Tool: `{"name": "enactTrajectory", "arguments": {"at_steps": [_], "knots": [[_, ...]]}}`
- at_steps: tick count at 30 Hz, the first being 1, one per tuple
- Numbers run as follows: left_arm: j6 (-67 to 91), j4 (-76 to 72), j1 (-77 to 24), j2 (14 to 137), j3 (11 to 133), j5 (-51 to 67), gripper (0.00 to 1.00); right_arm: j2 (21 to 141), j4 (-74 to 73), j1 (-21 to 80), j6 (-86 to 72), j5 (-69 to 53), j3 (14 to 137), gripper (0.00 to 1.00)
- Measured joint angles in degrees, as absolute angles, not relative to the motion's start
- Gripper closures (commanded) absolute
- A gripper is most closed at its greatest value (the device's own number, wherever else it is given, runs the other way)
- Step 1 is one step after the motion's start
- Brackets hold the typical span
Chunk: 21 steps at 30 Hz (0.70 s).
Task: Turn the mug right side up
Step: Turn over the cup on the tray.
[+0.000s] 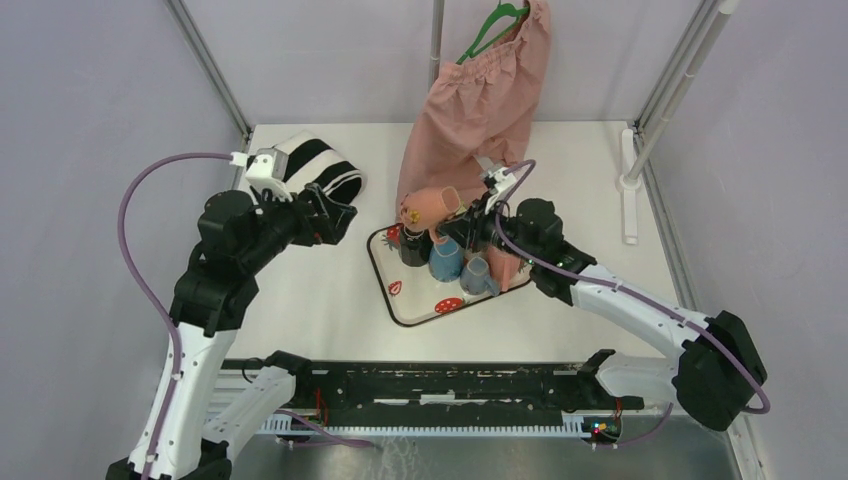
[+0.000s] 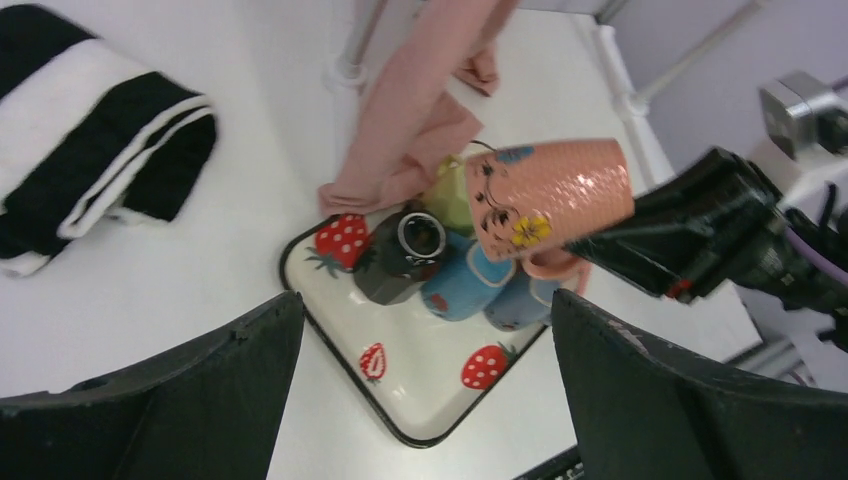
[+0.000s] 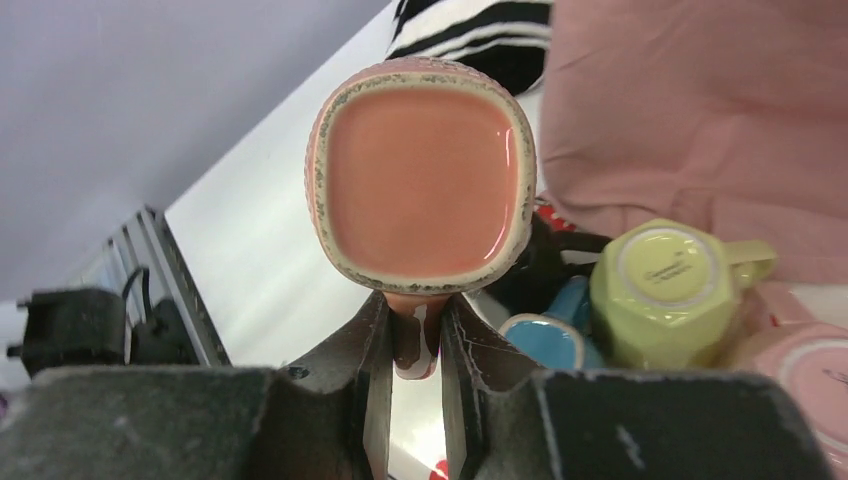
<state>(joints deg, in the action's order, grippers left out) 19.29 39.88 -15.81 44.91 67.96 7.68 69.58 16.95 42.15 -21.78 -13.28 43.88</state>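
The right gripper (image 3: 415,345) is pinched on the handle (image 3: 414,335) of the pink mug (image 3: 421,175), one finger pressed to each side of it. The pink mug is held in the air above the tray (image 1: 417,305), touching nothing else. It lies tilted on its side rather than upright, with its open mouth facing the right wrist camera. In the left wrist view its textured side shows a yellow flower and dark stems, and the handle hangs below the body where the black fingers grip it.

Beneath and just beside the raised mug, more mugs stand crowded at the far end of the tray, which is white with a dark rim and red strawberries painted on it. There is a black mug (image 2: 405,250), two blue mugs (image 2: 465,285) and a yellow-green mug (image 3: 668,292), this last one bottom up. The near end of the tray is bare.

A pink garment (image 1: 470,110) hangs from a green hanger (image 1: 492,25) on a pole behind the tray, and its lower edge drapes down to the mugs.

The left gripper (image 2: 425,400) hangs above the table (image 1: 300,300) to the left of the tray, its fingers spread wide and holding nothing. A folded black-and-white striped cloth (image 1: 318,165) lies on the table beyond it, well apart from the tray.
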Motion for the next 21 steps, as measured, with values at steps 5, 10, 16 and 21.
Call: {"name": "enactTrajectory", "arguments": {"at_steps": [5,10,16,21], "knots": [[20.2,33.3,-15.8,45.4,65.5,18.3,0.05,67.8,19.2,36.5,-27.6,-14.0,43.8,1.0],[24.4,25.9,-16.3,46.8,61.7,25.4,0.06,66.6,24.8,33.5,-34.3,-16.1,43.5,1.0],[30.3,16.4,-18.2,47.9,58.0,30.7,0.06,66.4,35.6,33.2,-42.9,-18.5,41.7,1.0],[33.3,10.1,-19.7,48.4,57.4,32.2,0.06,67.4,45.5,33.1,-50.7,-20.0,41.0,1.0]]}}
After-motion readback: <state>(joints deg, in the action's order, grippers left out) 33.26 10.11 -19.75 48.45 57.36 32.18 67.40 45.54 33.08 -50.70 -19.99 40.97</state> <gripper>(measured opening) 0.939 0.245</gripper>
